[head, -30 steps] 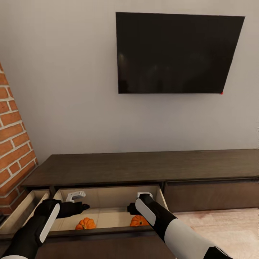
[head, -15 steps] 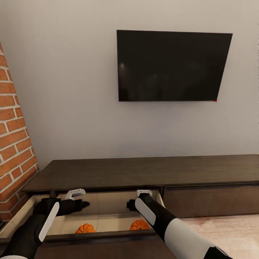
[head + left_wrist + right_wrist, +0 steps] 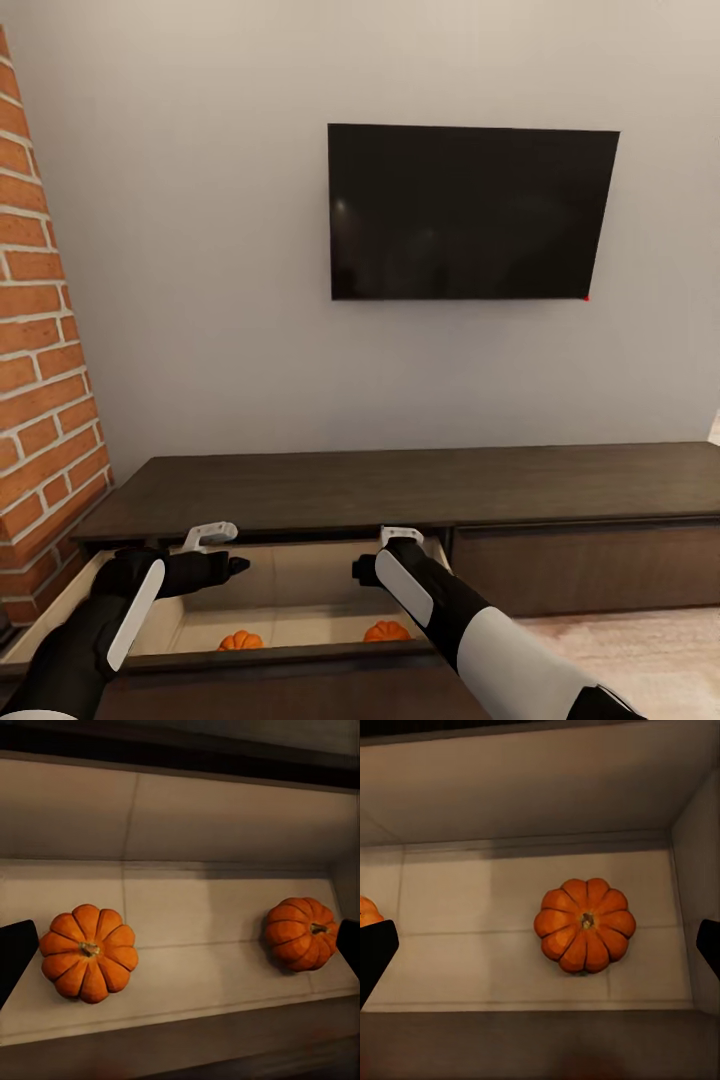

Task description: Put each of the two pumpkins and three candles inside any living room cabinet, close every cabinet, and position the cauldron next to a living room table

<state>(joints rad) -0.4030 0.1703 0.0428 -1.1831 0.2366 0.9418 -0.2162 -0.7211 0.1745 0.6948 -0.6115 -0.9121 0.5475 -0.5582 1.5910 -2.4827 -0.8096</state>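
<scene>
Head view: a long, low dark-brown wood cabinet [image 3: 400,485] is seen along the lower part of the frame against a pale grey wall, with a black flat television [image 3: 470,212] mounted above it at upper centre and a red brick wall [image 3: 40,380] at the left edge. The cabinet's left drawer is pulled out, its pale interior exposed at the lower left. Two small bright-orange ribbed pumpkins are seen on the drawer floor, one [image 3: 240,640] at lower left of centre, the other [image 3: 386,631] just right of it, well apart from each other. The black-and-white left gripper [image 3: 212,540] is held over the drawer's left half, the right gripper [image 3: 400,538] over its right half; how far either is spread cannot be told here.

Left wrist view: both pumpkins [image 3: 88,952] [image 3: 300,934] are recorded lying stem-up on the beige drawer floor. Dark fingertips [image 3: 15,952] are noted at the far frame edges, so the fingers are spread wide and nothing is gripped.

Right wrist view: one pumpkin [image 3: 585,924] is seen whole at centre, near the drawer's side wall. Fingertips [image 3: 375,949] sit at opposite frame edges, wide apart and empty.
</scene>
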